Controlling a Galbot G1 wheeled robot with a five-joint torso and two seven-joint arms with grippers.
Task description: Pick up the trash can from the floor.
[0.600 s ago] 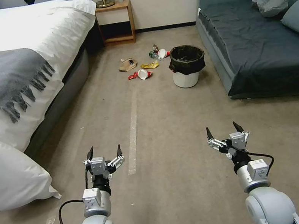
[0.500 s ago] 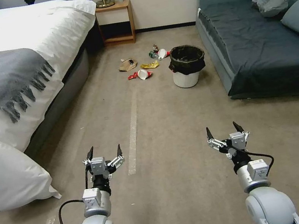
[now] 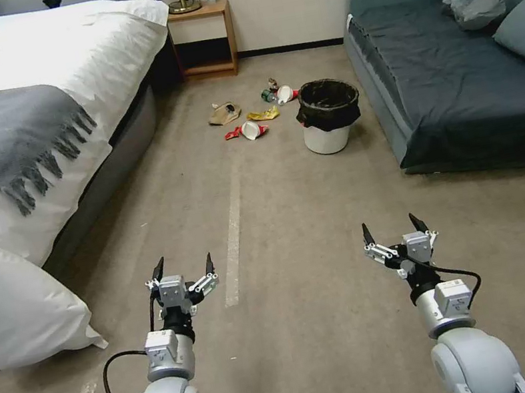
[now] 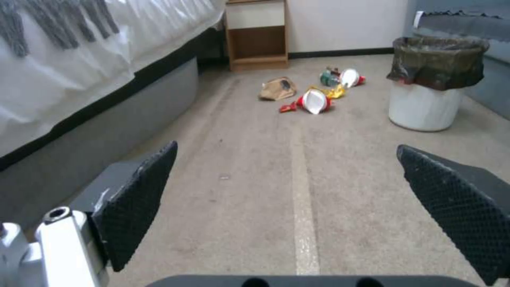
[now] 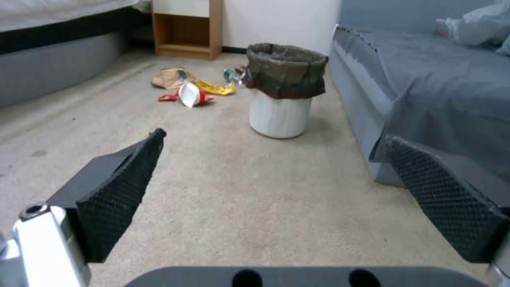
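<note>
Trash can [image 3: 330, 115] is seen upright on the floor [image 3: 296, 231], upper centre-right of frame, just beside the sofa [image 3: 458, 74]; litter [image 3: 248, 117] is scattered to its left. Left hand [image 3: 181, 267] and right hand [image 3: 390, 229] are held low in frame, both spread wide, nothing gripped.

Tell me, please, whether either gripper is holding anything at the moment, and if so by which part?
Nothing is held. The left gripper and the right gripper are both open above the floor, far short of the trash can.
</note>
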